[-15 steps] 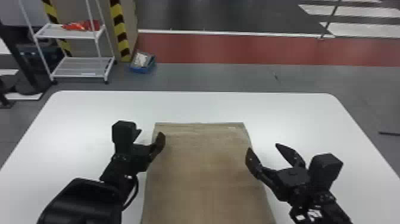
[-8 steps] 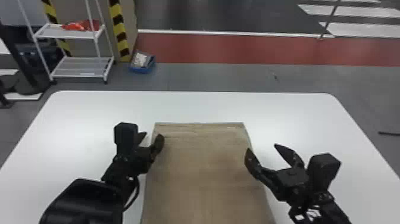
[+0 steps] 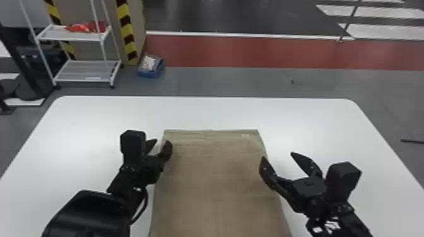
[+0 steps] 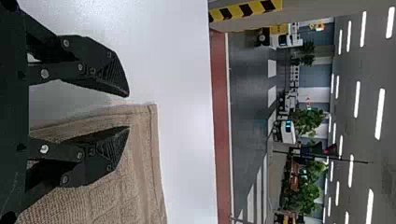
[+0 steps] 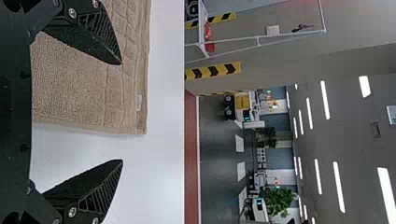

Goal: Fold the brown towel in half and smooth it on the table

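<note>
The brown towel (image 3: 214, 176) lies flat on the white table, its far edge straight and its near part running out at the bottom of the head view. At its left edge, near the far corner, is my left gripper (image 3: 160, 145), open. In the left wrist view that gripper (image 4: 128, 112) has one finger over the towel (image 4: 140, 186) and one over bare table. Open wide, my right gripper (image 3: 277, 156) straddles the line of the towel's right edge. The right wrist view has the right gripper (image 5: 122, 112) with the towel's corner (image 5: 133, 121) between its spread fingers, not gripped.
The white table (image 3: 315, 126) extends past the towel on the left, right and far sides. Beyond its far edge, on the floor, stand a white shelf rack (image 3: 86, 71) with red items on it and a blue box (image 3: 151, 67).
My left gripper has shifted slightly, its fingers now looking a little closer together. The right gripper has not moved. The towel lies as before.
</note>
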Robot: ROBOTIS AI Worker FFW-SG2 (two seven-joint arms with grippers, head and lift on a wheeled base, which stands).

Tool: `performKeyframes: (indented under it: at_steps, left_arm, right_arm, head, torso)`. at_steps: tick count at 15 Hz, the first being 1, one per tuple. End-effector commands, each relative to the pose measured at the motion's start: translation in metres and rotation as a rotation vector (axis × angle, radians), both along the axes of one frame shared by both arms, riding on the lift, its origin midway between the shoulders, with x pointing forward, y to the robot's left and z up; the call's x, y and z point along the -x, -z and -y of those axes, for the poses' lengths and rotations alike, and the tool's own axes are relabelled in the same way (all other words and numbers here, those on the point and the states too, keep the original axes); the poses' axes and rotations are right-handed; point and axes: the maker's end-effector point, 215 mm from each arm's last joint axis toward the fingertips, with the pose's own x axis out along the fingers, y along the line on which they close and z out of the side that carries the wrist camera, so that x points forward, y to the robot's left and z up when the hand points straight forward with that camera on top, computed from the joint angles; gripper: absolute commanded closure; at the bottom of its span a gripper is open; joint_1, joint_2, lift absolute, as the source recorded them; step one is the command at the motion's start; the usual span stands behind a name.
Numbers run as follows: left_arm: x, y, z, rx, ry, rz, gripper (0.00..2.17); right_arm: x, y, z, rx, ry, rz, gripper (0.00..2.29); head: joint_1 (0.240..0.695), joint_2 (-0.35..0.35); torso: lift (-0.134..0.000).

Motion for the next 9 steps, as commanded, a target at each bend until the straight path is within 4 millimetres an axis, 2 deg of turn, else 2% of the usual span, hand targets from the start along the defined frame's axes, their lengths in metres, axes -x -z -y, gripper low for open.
performKeyframes:
  at_steps: [1, 6, 9]
  left_arm:
    - [0.0, -0.002, 0.0, 0.002, 0.0, 0.004, 0.68]
    - [0.004, 0.001, 0.011, 0.002, 0.025, -0.007, 0.7]
    - [0.004, 0.003, 0.01, 0.0, 0.022, -0.014, 0.7]
  right_arm:
    - [0.0, -0.001, 0.0, 0.001, 0.0, 0.001, 0.14]
    - [0.001, 0.0, -0.001, 0.0, -0.003, -0.001, 0.14]
    - [0.001, -0.001, -0.001, -0.002, -0.003, 0.0, 0.14]
  head:
    - [0.695, -0.064]
    - [0.695, -0.07]
    - [0.695, -0.075]
  torso:
    - [-0.121]
    - [-0.121]
    - [-0.121]
